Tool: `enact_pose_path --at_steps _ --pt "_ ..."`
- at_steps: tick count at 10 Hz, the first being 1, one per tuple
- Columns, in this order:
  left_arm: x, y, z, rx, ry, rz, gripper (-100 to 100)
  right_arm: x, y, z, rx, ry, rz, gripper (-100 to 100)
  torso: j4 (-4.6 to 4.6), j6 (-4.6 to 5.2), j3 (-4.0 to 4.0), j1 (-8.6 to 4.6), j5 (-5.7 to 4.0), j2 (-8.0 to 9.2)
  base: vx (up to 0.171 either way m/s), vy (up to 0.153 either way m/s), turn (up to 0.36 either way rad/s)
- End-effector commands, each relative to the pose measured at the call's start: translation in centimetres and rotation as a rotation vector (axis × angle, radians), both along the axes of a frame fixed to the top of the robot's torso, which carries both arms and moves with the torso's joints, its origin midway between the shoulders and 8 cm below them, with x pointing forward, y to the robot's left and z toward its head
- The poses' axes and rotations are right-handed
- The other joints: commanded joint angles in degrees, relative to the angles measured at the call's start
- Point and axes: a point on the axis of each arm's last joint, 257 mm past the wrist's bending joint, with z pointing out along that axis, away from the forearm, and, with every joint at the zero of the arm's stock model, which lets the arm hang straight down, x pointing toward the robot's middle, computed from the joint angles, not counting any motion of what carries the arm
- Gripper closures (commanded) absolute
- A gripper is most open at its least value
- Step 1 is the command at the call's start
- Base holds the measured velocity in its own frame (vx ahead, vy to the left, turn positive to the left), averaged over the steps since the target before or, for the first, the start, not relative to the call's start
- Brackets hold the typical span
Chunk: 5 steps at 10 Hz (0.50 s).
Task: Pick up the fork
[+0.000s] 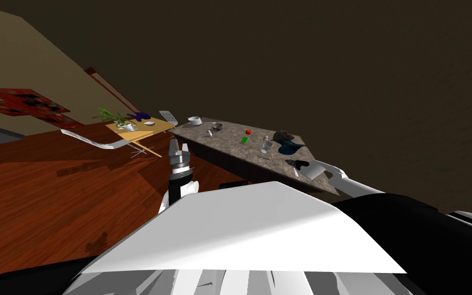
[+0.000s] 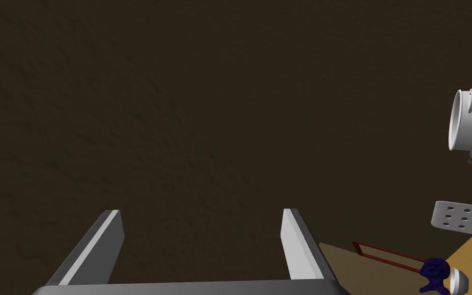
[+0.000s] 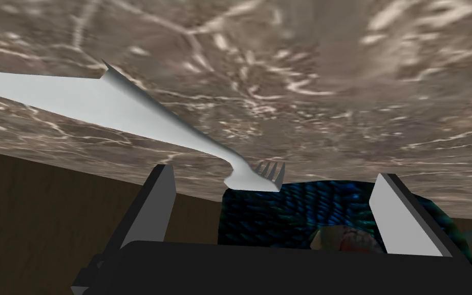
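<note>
While the right gripper is at the edge of the marbled grey-brown counter, fingers spread wide and holding nothing, the light grey fork lies flat on that counter. Its tines point into the gap between the fingers, just beside a dark blue woven thing. The left gripper, near the counter's other end, is likewise wide apart and empty.

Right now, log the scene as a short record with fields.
target: pale grey fork, lying flat on the marbled counter
right gripper: open, aimed at the fork's tines, not touching them
left gripper: open, empty
beside the tines: dark blue textured object, close under the right gripper
status: fork not yet picked up
</note>
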Motion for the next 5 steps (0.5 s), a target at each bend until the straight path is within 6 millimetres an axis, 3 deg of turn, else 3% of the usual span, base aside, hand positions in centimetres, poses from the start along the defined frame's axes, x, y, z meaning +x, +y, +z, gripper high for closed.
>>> enact_pose_path --at_steps 1,5 --pt "0.0 0.0 0.0 0.0 0.0 0.0 0 -0.8 -1.3 -0.4 0.001 0.0 -0.033 -100 0.0 0.0 0.0 0.0 0.0 0.0 -0.078 0.017 0.267" --pt "0.0 0.0 0.0 0.0 0.0 0.0 0 -3.1 -4.8 -1.0 0.0 -0.001 -0.115 -100 0.0 0.02 -0.01 0.0 0.0 -0.02 -0.063 0.013 0.182"
